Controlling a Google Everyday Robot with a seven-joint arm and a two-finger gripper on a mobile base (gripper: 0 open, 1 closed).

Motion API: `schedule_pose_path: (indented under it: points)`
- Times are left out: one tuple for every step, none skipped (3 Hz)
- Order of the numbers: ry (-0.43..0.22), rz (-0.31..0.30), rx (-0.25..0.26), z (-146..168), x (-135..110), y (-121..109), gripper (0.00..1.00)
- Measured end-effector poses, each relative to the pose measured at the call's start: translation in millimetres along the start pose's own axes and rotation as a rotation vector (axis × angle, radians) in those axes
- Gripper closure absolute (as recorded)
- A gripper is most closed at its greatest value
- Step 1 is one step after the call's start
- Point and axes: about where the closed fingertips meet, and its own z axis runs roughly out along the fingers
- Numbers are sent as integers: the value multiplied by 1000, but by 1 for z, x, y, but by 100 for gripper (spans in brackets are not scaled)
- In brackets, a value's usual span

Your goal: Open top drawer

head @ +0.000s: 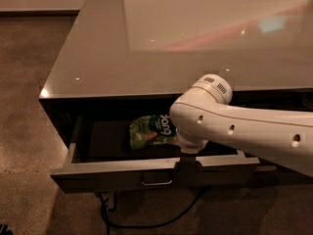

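Black cable (pixel 103 210) trails over the speckled floor (pixel 24 82) at the bottom, under the cabinet. Just above it the top drawer (pixel 112 179) stands pulled well out, its dark front facing forward with the small metal handle (pixel 156 181) at centre. The dark gripper (pixel 187 164) sits on the upper edge of that front, just right of the handle and a little above it. Whether it is closed on the edge or only resting there, I cannot tell. Behind it, on the drawer's dark bottom, lies a green pouch (pixel 150 130) with white lettering, partly hidden by the wrist. The white arm (pixel 244 131) runs in from the right, across the drawer's right half. Beyond, the glossy worktop (pixel 98 58) stretches back, catching pale and pinkish reflections.
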Motion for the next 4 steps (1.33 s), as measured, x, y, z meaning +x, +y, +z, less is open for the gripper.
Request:
schedule_pose_path:
  points:
    - [-12, -7, -10, 8, -7, -4, 100]
    - [-26, -24, -28, 18, -17, -4, 100]
    - [-27, -37, -50, 23, -20, 4, 100]
    - [-25, -30, -58, 20, -12, 11, 100]
